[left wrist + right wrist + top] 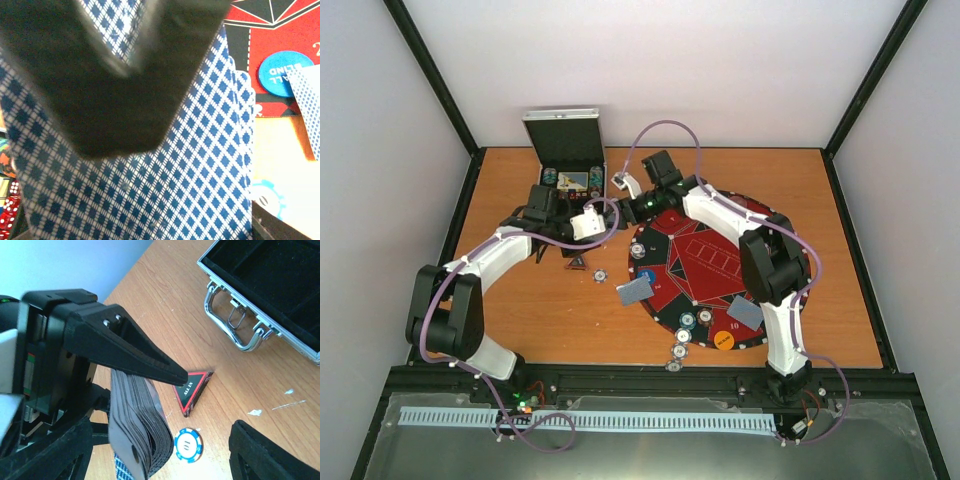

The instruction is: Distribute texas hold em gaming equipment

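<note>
Between white walls, an orange-brown table bears a round mat and chips

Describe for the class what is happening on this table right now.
The left gripper is shut on a deck of blue-backed playing cards, holding it above the wooden table beside the round poker mat. The right gripper hangs open and empty close by, facing the deck. Some cards already lie at two spots on the mat, with chips near its front edge.
</note>
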